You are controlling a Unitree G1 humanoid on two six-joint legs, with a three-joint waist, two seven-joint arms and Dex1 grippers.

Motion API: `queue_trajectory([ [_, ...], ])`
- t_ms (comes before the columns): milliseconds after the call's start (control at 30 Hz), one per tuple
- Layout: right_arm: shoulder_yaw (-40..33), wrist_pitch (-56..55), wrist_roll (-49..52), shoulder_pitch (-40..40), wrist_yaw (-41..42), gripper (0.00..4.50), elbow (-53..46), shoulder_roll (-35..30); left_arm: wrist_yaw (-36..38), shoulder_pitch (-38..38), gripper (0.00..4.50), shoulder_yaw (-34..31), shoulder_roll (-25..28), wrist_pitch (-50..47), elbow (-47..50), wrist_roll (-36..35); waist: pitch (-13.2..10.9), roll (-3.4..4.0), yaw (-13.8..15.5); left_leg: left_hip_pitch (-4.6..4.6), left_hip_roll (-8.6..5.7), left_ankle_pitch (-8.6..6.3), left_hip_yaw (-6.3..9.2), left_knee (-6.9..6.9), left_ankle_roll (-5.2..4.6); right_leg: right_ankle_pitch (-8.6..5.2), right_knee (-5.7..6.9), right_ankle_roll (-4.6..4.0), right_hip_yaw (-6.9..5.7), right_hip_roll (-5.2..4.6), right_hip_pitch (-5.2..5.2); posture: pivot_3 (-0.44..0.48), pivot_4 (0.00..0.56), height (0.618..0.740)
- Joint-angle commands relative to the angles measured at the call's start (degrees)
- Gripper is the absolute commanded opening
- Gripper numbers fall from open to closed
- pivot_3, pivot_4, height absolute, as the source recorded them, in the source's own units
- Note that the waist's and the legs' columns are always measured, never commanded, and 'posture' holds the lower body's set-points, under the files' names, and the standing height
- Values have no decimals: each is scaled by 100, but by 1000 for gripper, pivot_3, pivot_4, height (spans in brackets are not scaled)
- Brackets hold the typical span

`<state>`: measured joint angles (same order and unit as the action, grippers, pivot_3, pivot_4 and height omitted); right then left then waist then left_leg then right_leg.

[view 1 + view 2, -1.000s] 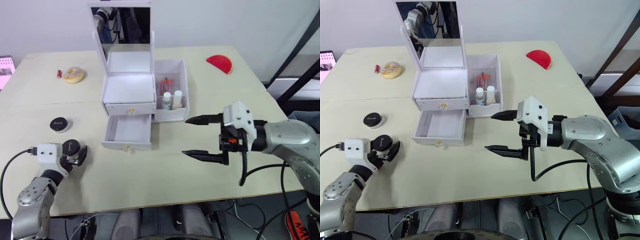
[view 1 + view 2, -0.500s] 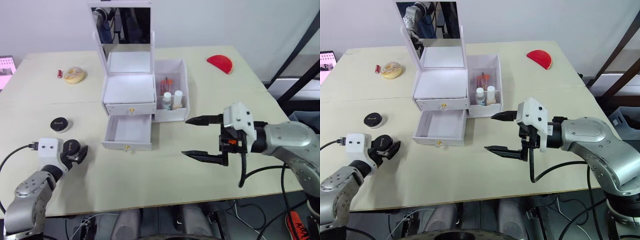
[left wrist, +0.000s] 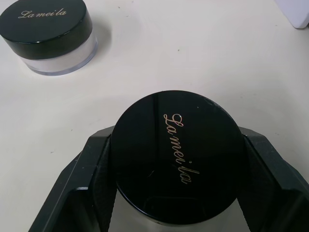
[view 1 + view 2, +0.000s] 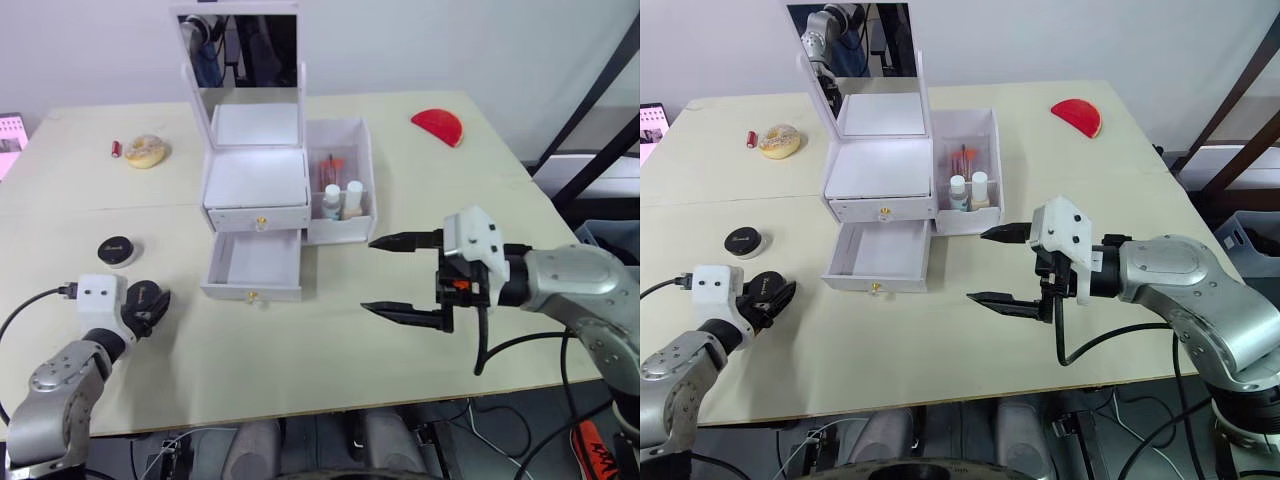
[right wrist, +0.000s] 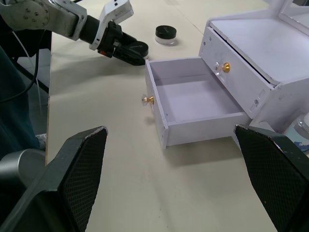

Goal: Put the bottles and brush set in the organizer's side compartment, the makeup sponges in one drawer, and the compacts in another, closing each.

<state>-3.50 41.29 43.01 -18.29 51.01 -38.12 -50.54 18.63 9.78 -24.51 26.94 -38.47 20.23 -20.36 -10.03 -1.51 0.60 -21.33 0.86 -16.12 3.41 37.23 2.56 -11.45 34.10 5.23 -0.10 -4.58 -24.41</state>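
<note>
Holding one black compact [image 3: 178, 159] tight in my left gripper [image 4: 150, 305] near the desk's front left corner; right gripper [image 4: 402, 276] wide open, empty. It could slip before reaching the open drawer [image 4: 254, 264].
</note>
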Motion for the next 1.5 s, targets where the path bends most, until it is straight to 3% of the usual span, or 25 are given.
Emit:
queue_trajectory([
  [33, -72, -48, 68, -27, -22, 4500, -181, -1, -81, 76, 2685, -60, 67, -120, 277, 20, 0, -1, -3, 0, 0, 0, 0, 0, 0, 0, -2, 0, 0, 0, 0, 0, 150, 739],
  [267, -16, -30, 48, -29, -59, 4500, -179, 5, 33, -166, 2685, -379, 361, -207, 759, -201, -7, -12, 4, -5, 0, 0, 1, -1, 0, 0, -4, 0, -1, 0, -4, 0, 150, 739],
  [467, 24, -53, -34, 45, -114, 4500, -177, -5, 1048, -906, 2685, -693, 1091, -511, 1213, -1498, -9, -15, 4, -9, 0, 0, 3, 0, 1, 0, -9, 0, -6, -4, -4, 0, 150, 739],
  [533, 34, -55, -63, 78, -176, 4500, -199, 12, 1562, -1095, 2685, -661, 1346, -768, 1340, -2201, -10, -14, 1, -11, -1, 0, 2, -1, 1, 0, -10, -1, -6, -4, -4, 0, 150, 739],
  [600, 32, -57, -76, 107, -246, 4500, -227, 32, 2089, -1074, 2685, -459, 1632, -825, 1346, -2467, -10, -14, -7, -11, -1, 0, 0, -7, 0, 0, -11, -1, -5, -4, -5, 0, 150, 739],
  [800, -121, -45, -77, 322, -476, 4500, -393, 23, 2664, -1630, 2685, 502, 2089, -655, 682, -2209, -16, -6, -3, -8, 0, 0, 4, -13, -1, -4, -7, 2, -6, 2, -9, 0, 150, 739],
  [1100, -428, 107, 67, 708, -961, 4500, -803, 42, 2993, -2156, 2685, 1504, 2213, -418, 6, -1584, -17, -6, -7, -12, -1, 0, 2, -16, -1, -2, -12, -2, -4, -1, -9, 0, 150, 739],
  [1500, -598, 179, 222, 827, -1189, 4500, -938, -15, 3100, -2174, 2685, 1728, 2146, -343, -191, -1296, -17, -6, -1, -11, 0, 0, 3, -14, -1, -7, -10, 6, -4, 0, -9, 0, 150, 739],
])
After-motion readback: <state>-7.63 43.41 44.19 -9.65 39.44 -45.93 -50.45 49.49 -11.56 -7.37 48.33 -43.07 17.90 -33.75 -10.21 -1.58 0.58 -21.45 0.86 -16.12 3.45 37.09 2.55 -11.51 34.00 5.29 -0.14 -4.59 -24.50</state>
